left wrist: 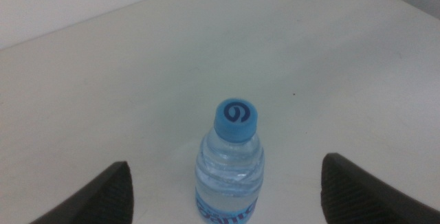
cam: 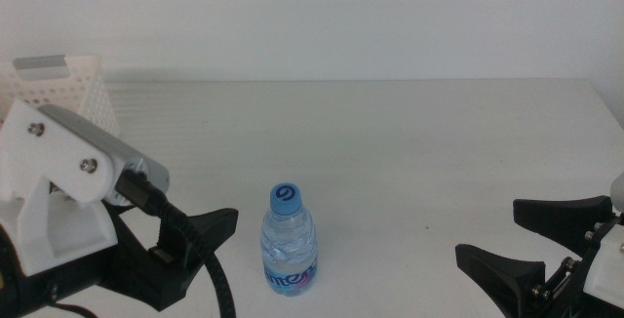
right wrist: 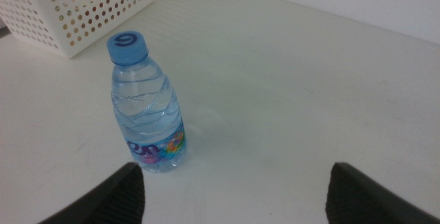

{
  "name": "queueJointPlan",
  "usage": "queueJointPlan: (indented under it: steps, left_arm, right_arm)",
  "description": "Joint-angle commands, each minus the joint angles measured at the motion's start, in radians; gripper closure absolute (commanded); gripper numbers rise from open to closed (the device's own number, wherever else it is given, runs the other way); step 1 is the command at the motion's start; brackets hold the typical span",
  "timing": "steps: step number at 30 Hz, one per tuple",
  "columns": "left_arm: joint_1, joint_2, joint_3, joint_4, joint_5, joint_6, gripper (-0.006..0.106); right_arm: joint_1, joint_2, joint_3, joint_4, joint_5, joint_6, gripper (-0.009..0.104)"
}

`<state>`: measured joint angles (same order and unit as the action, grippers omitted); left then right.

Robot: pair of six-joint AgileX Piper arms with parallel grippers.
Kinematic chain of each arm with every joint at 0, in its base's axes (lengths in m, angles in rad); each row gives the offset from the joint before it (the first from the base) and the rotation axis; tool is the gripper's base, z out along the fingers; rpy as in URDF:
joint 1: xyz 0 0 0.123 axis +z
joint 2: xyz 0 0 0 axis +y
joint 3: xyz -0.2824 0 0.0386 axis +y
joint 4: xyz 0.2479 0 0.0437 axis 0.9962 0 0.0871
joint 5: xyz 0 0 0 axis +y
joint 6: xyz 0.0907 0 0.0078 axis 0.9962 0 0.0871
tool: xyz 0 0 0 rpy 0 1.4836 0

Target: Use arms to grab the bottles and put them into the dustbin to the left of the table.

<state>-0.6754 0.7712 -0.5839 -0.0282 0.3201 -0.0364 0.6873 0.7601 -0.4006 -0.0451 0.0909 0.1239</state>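
Note:
A small clear water bottle with a blue cap stands upright on the white table, near its front edge. My left gripper is open just left of the bottle. In the left wrist view the bottle sits between the wide-apart jaws of that gripper, untouched. My right gripper is open at the lower right, well clear of the bottle. From the right wrist, the bottle stands ahead of that gripper. The white perforated dustbin sits at the far left.
The left arm's white body partly covers the dustbin in the middle view. In the right wrist view the dustbin stands beyond the bottle. A pale wall rises behind the table's far edge.

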Motion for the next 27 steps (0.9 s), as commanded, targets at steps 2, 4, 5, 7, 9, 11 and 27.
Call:
queueJointPlan:
  steps: [2,4,5,7,9,11,27]
  left_arm:
    - [-0.008,-0.001,-0.028,0.002,-0.100,-0.013,0.012]
    - [-0.008,-0.001,-0.021,0.002,-0.101,-0.013,0.012]
    - [-0.008,-0.001,-0.011,0.003,-0.108,-0.013,0.012]
    - [-0.008,-0.001,0.021,0.022,-0.147,-0.008,0.012]
    - [-0.008,-0.002,0.073,0.028,-0.211,-0.008,0.012]
    - [-0.008,-0.002,0.144,0.015,-0.333,-0.016,0.012]
    - [-0.008,0.001,0.556,0.010,-1.000,-0.016,0.012]
  right_arm:
    - [-0.003,-0.006,-0.039,-0.013,-0.067,-0.009,0.024]
    - [-0.003,-0.006,-0.039,-0.013,-0.067,-0.007,0.024]
    - [-0.003,-0.006,-0.039,-0.013,-0.067,-0.007,0.024]
    - [-0.003,-0.006,-0.039,-0.013,-0.067,-0.007,0.024]
    - [-0.003,-0.006,-0.039,-0.013,-0.067,-0.007,0.024]
    - [-0.003,-0.006,-0.039,-0.013,-0.067,-0.007,0.024]
    - [-0.003,-0.006,-0.039,-0.013,-0.067,-0.007,0.024]
